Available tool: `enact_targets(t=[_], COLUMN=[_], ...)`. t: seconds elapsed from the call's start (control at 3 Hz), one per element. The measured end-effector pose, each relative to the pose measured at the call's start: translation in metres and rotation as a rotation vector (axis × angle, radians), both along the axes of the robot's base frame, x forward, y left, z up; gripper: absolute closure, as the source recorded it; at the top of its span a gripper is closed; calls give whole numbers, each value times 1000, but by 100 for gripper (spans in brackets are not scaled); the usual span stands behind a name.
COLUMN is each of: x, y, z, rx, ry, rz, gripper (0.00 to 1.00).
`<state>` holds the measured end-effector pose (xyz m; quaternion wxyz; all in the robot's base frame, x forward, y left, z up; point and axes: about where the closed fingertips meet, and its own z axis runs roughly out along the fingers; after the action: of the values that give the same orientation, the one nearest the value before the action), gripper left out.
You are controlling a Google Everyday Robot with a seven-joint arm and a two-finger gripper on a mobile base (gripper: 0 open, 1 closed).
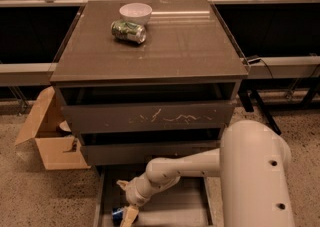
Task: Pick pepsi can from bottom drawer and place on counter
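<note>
1. The hand sits low in the open drawer, at the end of the white arm. Its fingers are apart, not clamped on anything.
2. The can rests on the drawer floor just beside the hand, on the side toward the cardboard box. Only a small blue part shows, and we cannot tell whether the hand touches it.
3. We judge the grasp not yet secured, so the lift and the placing remain.
4. The can seems to lie on its side. A glancing touch could roll it away from the hand toward the drawer's rail, out of easy reach.
5. The two upper drawer fronts stand close above the hand. If we lift straight up, the arm or the can could strike them and the can could slip free, so we would draw outward first.
6. The tabletop is well above the hand. On its far part, a bowl and a green can touch or nearly touch. Setting down too close could knock the green can, which lies on its side and could roll.
</note>
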<state>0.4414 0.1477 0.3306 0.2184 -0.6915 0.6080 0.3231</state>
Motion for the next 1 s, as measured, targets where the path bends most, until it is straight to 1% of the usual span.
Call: enact_targets(t=[0.33,0.67,1.0], x=[3,5,24], y=[4,3,-11], z=[-32,-61,-118], rx=[13,29,121], ry=[-35,-48,-39], rz=[-16,-28,-107], gripper=[0,0,0])
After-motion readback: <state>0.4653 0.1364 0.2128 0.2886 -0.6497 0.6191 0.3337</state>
